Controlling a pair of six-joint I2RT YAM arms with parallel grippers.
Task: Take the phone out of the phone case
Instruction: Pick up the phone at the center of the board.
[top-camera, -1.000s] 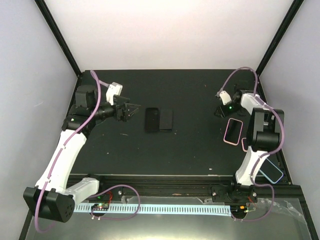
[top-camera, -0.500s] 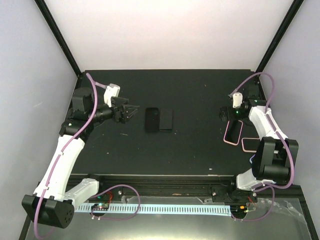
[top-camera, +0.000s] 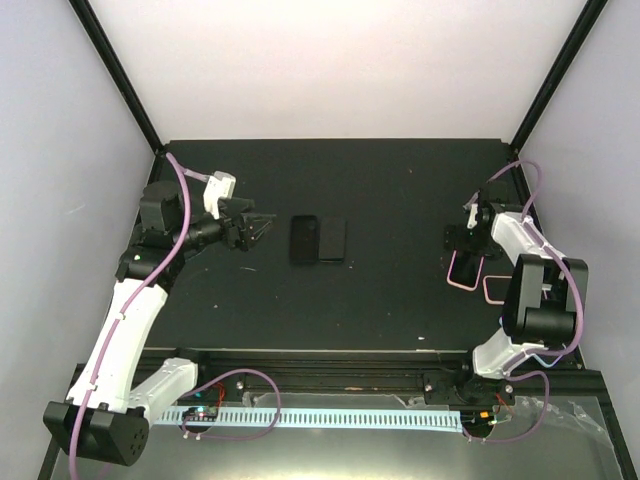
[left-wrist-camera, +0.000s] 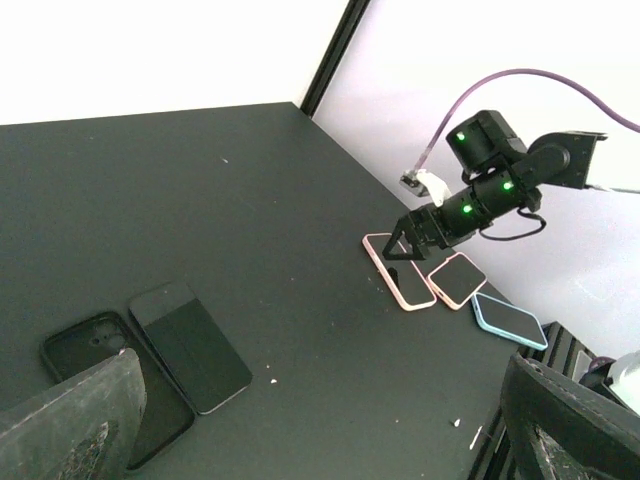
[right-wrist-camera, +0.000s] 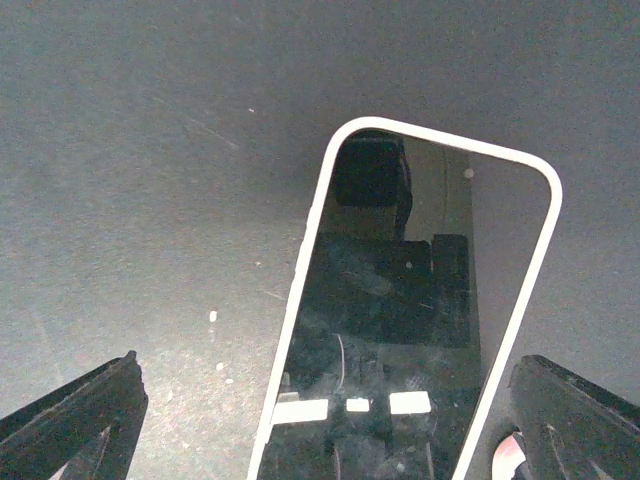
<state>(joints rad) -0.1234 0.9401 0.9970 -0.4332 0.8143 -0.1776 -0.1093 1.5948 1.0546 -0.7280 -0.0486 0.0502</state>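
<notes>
On bench (top-camera: 400, 300), 3 o'clock edge: pink-cased phone (top-camera: 466, 268), flat; right claw (top-camera: 460, 248) spread wide above it, gripping nothing. Centre: black phone (top-camera: 333, 240) just beside empty black phone case (top-camera: 305, 240). At case's 9 o'clock: left claw (top-camera: 266, 226), open, empty.

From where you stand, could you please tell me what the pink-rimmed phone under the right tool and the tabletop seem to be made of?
Pink-rimmed phone: glossy, glass-like face, since it shows clear reflections; its pale rim looks like smooth plastic or rubber. Tabletop: matte black, finely grainy, perhaps a mat or painted board; specks show, no glare.
</notes>
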